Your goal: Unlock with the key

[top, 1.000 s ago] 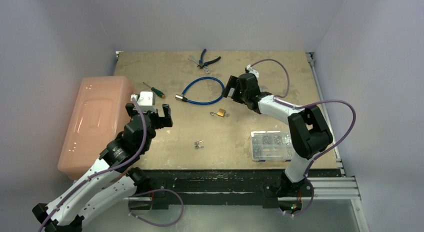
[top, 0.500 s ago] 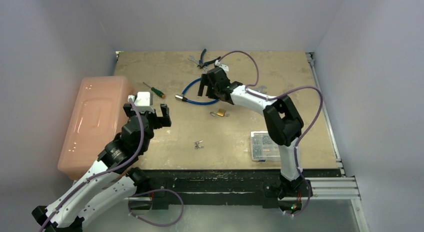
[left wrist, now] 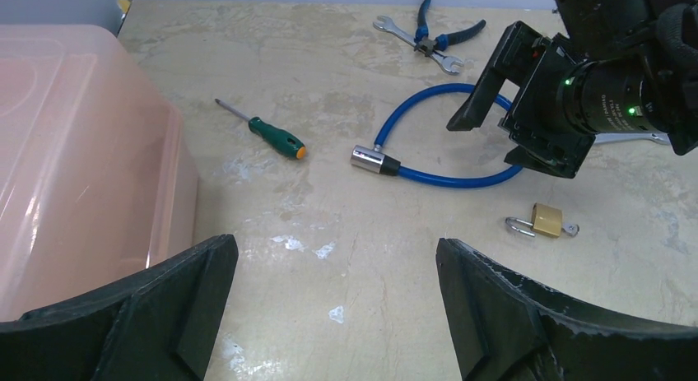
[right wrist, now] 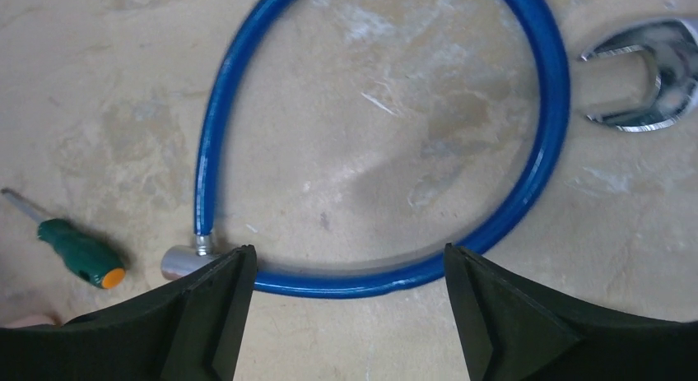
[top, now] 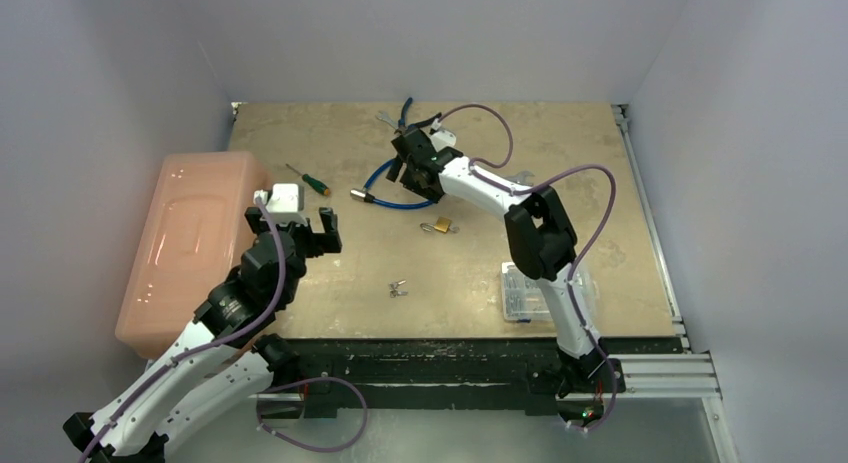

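**Near the front edge, the key lies alone; both grippers wide and empty**

At the front middle of the table (top: 330, 273), the key (top: 398, 289) lies flat with nothing touching it. It is well apart from both grippers and shows only in the top view, too small there for detail. The padlock (top: 440, 226) lies farther back and a little to the right, its shackle pointing left in the left wrist view.

The right arm reaches across to the far centre. The right gripper (right wrist: 347, 257) hangs over the cable (right wrist: 539, 151), a blue loop with a silver end piece. Its fingers are spread wide with nothing between them, and they frame the near side of the loop. A wrench (right wrist: 630, 85) head shows at the upper right of the right wrist view.

The left gripper (left wrist: 333, 243) sits at the table's left side beside the bin (top: 190, 248), also spread wide and empty. It faces the screwdriver (left wrist: 276, 138), the cable and the padlock. The pliers (left wrist: 432, 35) lie at the far edge. A clear box (top: 525, 288) of small parts sits at the front right, partly behind the right arm.
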### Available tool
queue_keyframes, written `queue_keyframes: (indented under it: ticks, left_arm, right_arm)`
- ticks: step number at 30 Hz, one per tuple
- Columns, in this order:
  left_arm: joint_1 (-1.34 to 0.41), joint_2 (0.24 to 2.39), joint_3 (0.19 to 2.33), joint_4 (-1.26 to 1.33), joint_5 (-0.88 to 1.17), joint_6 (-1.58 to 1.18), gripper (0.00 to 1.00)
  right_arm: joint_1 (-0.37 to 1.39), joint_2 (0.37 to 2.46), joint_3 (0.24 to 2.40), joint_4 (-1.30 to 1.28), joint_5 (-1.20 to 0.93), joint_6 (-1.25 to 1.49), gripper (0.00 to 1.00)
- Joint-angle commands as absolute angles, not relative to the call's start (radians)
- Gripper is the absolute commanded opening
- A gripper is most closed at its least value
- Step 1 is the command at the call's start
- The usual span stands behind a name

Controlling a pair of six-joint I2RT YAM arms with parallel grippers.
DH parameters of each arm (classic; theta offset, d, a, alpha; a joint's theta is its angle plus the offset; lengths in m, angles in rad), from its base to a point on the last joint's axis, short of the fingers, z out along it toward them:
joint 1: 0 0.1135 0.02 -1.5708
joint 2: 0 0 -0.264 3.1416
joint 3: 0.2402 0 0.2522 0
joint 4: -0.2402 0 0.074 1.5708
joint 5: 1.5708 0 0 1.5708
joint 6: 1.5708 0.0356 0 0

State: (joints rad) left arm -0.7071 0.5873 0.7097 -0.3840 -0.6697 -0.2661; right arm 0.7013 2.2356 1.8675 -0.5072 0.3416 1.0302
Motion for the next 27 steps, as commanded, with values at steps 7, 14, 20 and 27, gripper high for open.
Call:
queue_keyframes:
  ticks: [7,14,20,27]
  left_arm:
    - [-0.694,0.575,0.716,-0.367,-0.674,-0.244,0.99]
    - [-0.689,0.574,0.716,-0.368,-0.670,-0.244,0.99]
    - [-0.687,0.569,0.715,-0.368,-0.670,-0.242,0.98]
    - [-0.686,0.564,0.712,-0.367,-0.667,-0.241,0.99]
  right_arm:
    - [0.731,2.311,2.029,-0.828,0.512,1.178,0.87]
    - [0.732,2.363,2.053,-0.811,0.499,1.136,0.72]
    - [0.732,2.365,1.996,-0.692,0.473,1.025,0.28]
    - [0.733,2.372,1.958,-0.629,0.464,0.909,0.00]
